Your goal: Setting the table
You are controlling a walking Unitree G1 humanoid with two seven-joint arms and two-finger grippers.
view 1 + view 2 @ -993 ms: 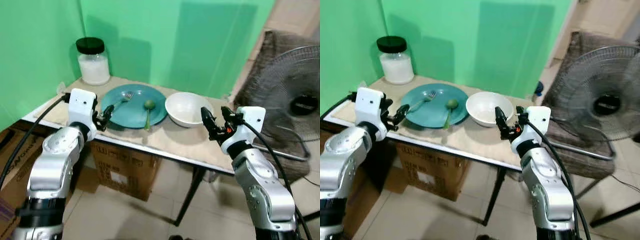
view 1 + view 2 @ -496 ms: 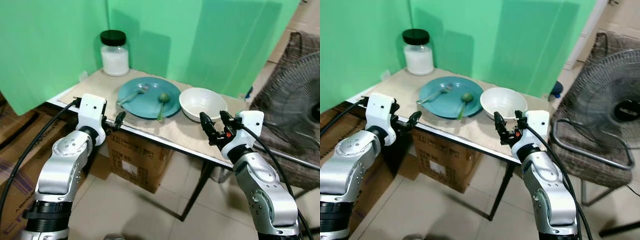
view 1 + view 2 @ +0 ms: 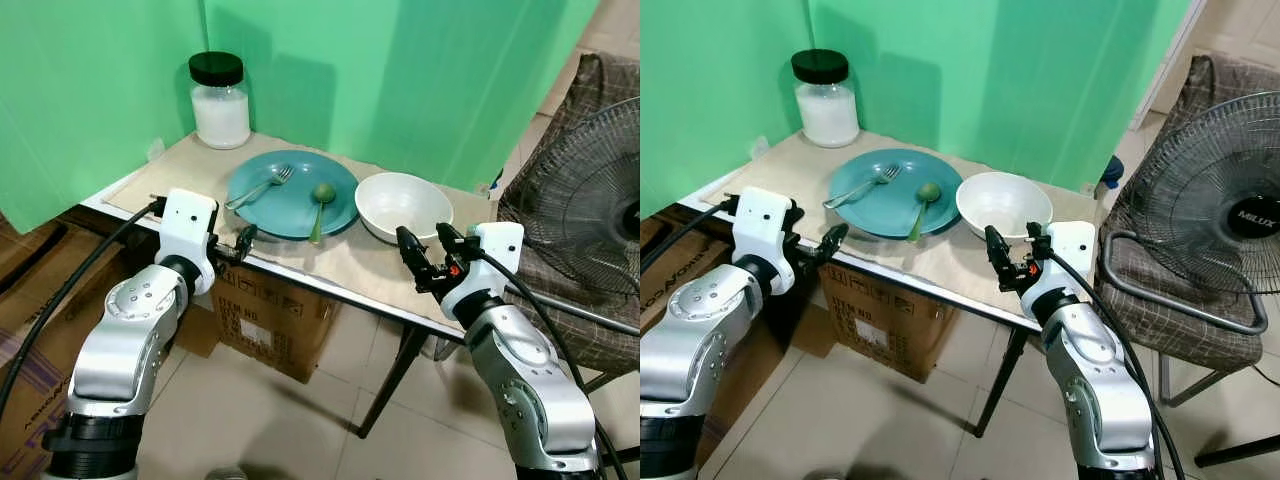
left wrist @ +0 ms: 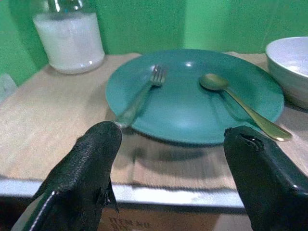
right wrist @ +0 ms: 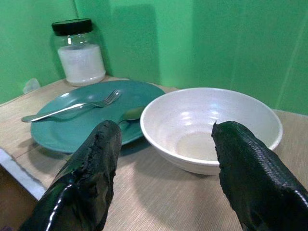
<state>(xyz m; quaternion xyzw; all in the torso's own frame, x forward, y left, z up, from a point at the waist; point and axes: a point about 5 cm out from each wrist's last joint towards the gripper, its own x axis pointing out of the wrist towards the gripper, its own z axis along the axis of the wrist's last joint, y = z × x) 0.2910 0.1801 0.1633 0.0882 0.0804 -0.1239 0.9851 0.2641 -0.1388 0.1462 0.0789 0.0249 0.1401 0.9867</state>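
Note:
A teal plate (image 3: 292, 192) lies on the beige-covered table (image 3: 350, 270), with a silver fork (image 3: 258, 187) on its left half and a spoon (image 3: 320, 205) on its right half. To the right of the plate stands an empty white bowl (image 3: 404, 206). My left gripper (image 3: 240, 243) is open and hovers at the table's front edge, in front of the plate (image 4: 192, 96). My right gripper (image 3: 425, 250) is open too, just in front of the bowl (image 5: 211, 125), holding nothing.
A glass jar (image 3: 220, 100) of white powder with a black lid stands at the table's back left corner. Green screens close off the back and left. A cardboard box (image 3: 270, 320) sits under the table. A standing fan (image 3: 590, 200) and a checked chair (image 3: 1180, 300) are at the right.
The whole view has shifted as the camera moved. My left gripper was by the plate's left rim and is now at the table's front edge. Plate, cutlery and bowl lie as before.

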